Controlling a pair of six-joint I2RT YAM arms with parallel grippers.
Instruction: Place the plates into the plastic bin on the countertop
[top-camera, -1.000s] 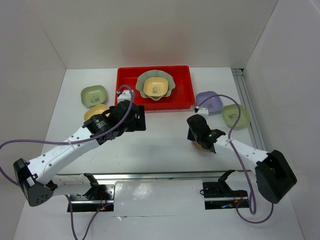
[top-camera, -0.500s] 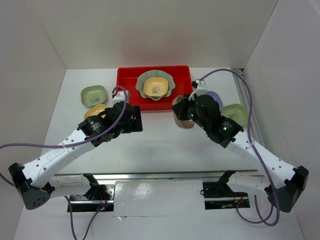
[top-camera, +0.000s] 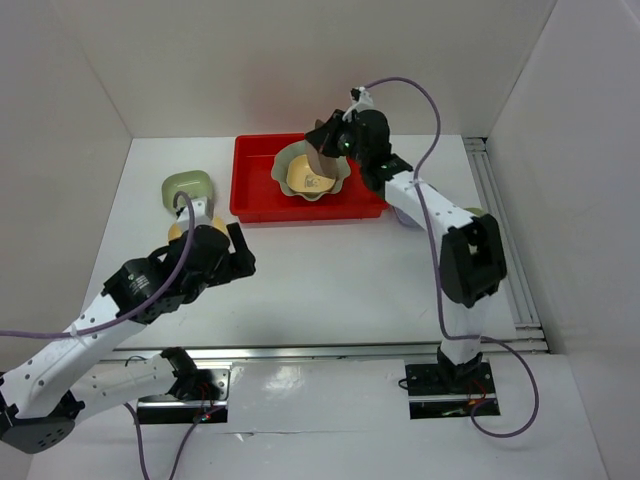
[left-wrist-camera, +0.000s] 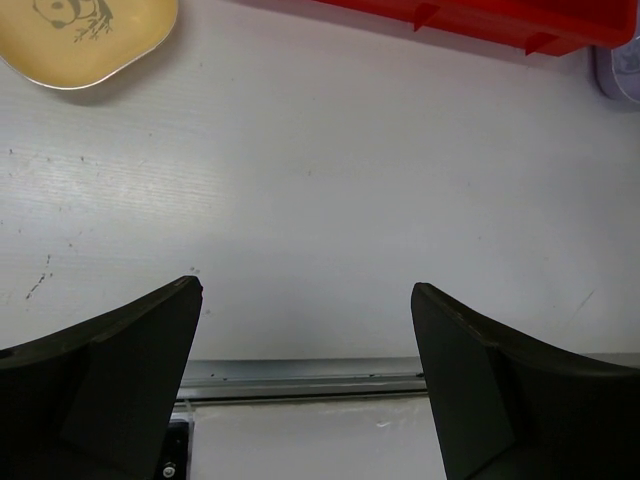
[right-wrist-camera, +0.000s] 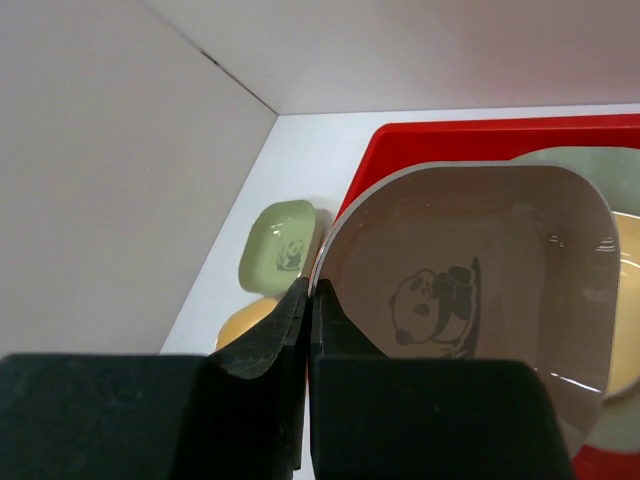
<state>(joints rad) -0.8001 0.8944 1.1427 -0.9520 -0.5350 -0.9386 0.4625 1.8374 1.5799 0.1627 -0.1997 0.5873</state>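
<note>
My right pincer (right-wrist-camera: 308, 300) grips the pink dish (right-wrist-camera: 470, 270) by its rim: light, stiff, probably slippery, over the far-edge bin (top-camera: 255, 185).

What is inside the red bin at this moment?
The large pale green scalloped dish sits in the red bin with a yellow dish nested inside. The right gripper holds a brownish pink dish over them, covering part of both.

robot lab (white-walled enclosure (top-camera: 300, 60))
</note>
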